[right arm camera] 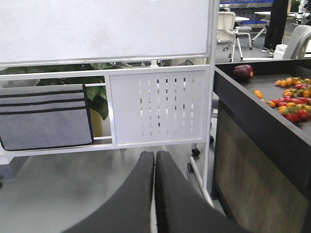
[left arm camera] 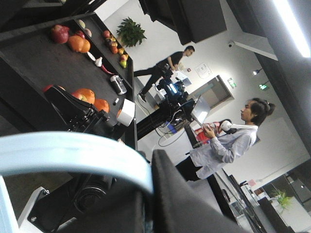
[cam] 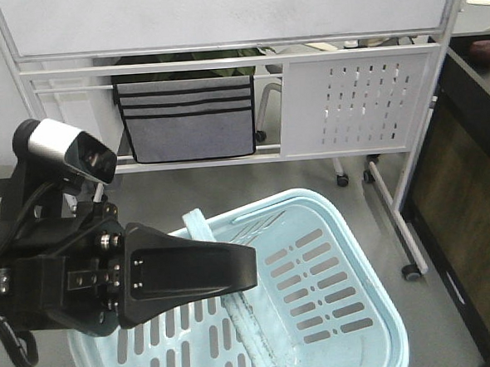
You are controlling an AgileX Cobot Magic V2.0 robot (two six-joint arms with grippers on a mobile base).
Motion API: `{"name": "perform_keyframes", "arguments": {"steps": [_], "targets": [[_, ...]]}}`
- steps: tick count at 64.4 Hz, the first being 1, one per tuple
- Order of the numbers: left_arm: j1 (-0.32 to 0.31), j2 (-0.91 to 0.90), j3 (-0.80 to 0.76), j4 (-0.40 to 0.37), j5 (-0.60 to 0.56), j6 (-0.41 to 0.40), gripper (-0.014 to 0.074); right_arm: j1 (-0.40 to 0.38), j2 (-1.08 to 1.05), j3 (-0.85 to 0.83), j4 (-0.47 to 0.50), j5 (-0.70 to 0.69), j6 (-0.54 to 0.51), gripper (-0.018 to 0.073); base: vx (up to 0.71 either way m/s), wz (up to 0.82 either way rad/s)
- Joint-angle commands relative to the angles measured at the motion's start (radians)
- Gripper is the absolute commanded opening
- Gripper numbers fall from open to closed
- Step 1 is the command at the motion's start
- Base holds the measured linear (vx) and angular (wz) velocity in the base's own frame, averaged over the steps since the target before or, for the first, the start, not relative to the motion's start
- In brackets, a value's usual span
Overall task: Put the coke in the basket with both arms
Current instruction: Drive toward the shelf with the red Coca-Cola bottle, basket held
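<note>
Exterior front-facing view: the light blue basket (cam: 317, 270) hangs from the left gripper above the grey floor, slotted sides showing, its handle (cam: 252, 324) lying across the opening. The coke is not in view in any picture, so where it is cannot be told. The left gripper (cam: 249, 271), a black wedge with a grey webcam (cam: 72, 152) above it, reaches over the basket with its tip at the handle. In the left wrist view the handle (left arm camera: 73, 150) curves close past a dark finger (left arm camera: 184, 204); the jaws clasp it. In the right wrist view the right gripper (right arm camera: 154, 160) has its two fingers pressed together with nothing between them, hanging above bare floor. Behind the basket stands a white board frame (cam: 356, 102) with a grey pouch (cam: 187, 116) hung on it. To the right is a black table (right arm camera: 272, 121) carrying small fruits (right arm camera: 291, 104).
</note>
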Motion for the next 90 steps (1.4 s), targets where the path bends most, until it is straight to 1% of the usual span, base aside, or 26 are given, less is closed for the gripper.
{"name": "perform_keyframes", "arguments": {"steps": [1,30,90], "targets": [[-0.005,-0.026,-0.025,-0.085,-0.191,0.003,-0.0006,-0.006,-0.014,0.007,-0.007,-0.071,-0.004,-0.0005,0.25,0.12],[-0.005,-0.026,-0.025,-0.085,-0.191,0.003,-0.0006,-0.006,-0.014,0.007,-0.007,-0.071,-0.004,-0.0005,0.23,0.31],[-0.005,-0.026,-0.025,-0.085,-0.191,0.003,-0.0006,-0.006,-0.014,0.007,-0.007,-0.071,-0.004,-0.0005,0.16,0.59]]}}
